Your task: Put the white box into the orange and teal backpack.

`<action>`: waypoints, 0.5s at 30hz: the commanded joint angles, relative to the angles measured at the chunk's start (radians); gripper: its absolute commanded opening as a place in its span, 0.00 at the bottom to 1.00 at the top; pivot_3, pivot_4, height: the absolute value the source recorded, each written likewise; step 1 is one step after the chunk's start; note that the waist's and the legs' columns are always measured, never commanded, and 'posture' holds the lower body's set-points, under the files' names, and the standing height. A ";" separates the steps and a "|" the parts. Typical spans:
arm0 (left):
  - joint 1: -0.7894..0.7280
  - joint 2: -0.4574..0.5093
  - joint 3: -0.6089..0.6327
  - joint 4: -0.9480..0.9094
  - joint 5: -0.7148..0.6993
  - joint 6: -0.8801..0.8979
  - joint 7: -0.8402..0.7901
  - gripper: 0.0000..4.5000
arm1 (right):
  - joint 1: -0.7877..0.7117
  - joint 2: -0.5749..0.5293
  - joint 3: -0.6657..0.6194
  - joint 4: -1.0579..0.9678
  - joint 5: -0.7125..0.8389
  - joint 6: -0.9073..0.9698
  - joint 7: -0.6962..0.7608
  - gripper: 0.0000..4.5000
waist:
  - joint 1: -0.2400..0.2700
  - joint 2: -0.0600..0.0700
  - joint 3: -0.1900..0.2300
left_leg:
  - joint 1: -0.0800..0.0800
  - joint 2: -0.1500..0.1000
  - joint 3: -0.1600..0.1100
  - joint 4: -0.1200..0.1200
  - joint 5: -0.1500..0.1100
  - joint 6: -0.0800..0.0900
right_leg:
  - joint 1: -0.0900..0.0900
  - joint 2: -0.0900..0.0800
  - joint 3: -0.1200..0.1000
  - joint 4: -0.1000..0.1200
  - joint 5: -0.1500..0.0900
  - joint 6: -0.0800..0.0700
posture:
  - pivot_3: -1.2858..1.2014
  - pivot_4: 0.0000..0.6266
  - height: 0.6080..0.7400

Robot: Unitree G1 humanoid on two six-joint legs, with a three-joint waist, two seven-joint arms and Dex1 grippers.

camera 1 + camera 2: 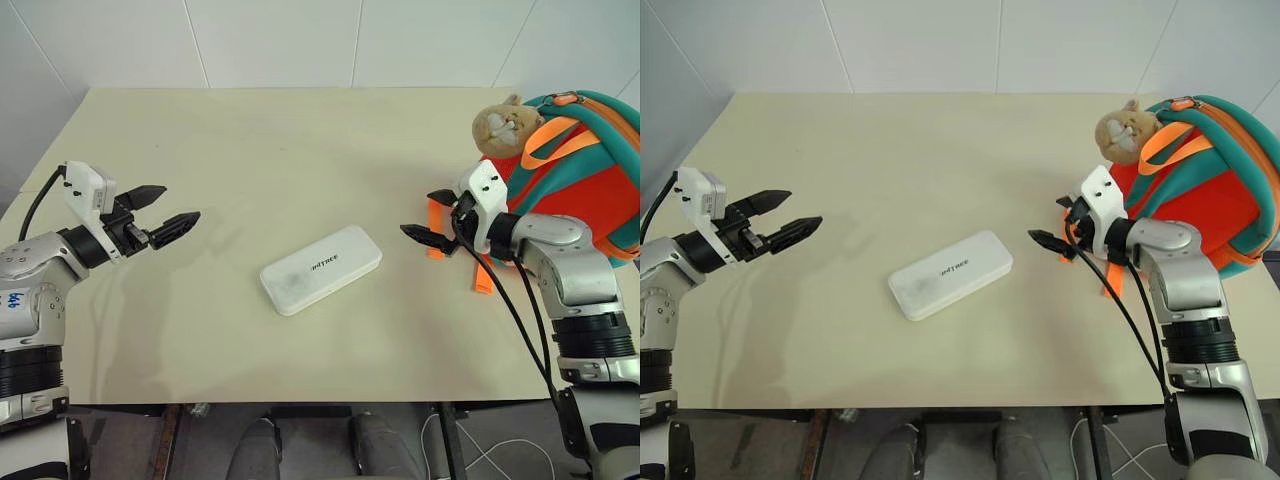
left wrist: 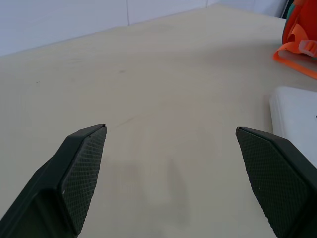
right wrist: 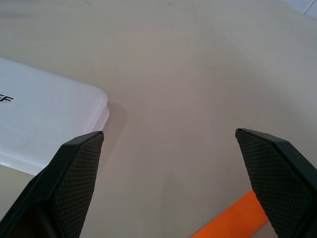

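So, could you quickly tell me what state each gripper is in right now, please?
Left gripper: open, holding nothing, above the table off to one side of the white box.
Right gripper: open, holding nothing, between the box and the orange and teal backpack.

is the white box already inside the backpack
No, the white box lies flat on the table, apart from the orange and teal backpack.

The orange and teal backpack (image 1: 575, 170) is running off the picture's edge behind the right gripper (image 1: 432, 217), whose arm is hiding its lower front and part of the orange strap (image 1: 482, 275).
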 commanded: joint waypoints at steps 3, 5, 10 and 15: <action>-0.015 -0.001 0.010 -0.054 0.010 -0.040 0.016 0.99 | -0.040 0.017 -0.034 -0.029 0.038 -0.001 -0.004 1.00 | 0.000 0.000 0.000 | 0.000 0.000 0.000 0.000 0.000 0.000 | 0.000 0.000 0.000 -0.001 0.000 0.000 | 0.52 0.24 1.00; -0.013 -0.009 0.011 -0.068 0.010 -0.042 0.027 0.99 | -0.049 0.028 -0.026 0.002 0.023 -0.026 -0.018 1.00 | 0.000 0.000 0.000 | 0.000 0.000 0.000 -0.001 0.000 0.000 | 0.000 0.000 0.000 -0.001 0.000 0.000 | 0.52 0.24 1.00; -0.047 -0.006 -0.022 -0.059 0.008 -0.035 -0.015 0.99 | -0.072 0.046 -0.020 -0.006 0.010 -0.028 -0.051 1.00 | 0.002 0.000 0.000 | 0.000 0.000 0.000 -0.001 0.000 0.000 | 0.000 0.000 0.000 -0.002 0.000 0.000 | 0.52 0.24 1.00; -0.071 -0.021 -0.032 -0.051 0.012 -0.047 -0.012 0.99 | -0.052 0.056 -0.009 -0.049 0.013 -0.009 -0.055 1.00 | 0.001 0.000 0.000 | 0.000 0.000 -0.001 -0.001 0.000 0.000 | 0.001 0.000 -0.002 -0.002 0.000 0.000 | 0.52 0.24 1.00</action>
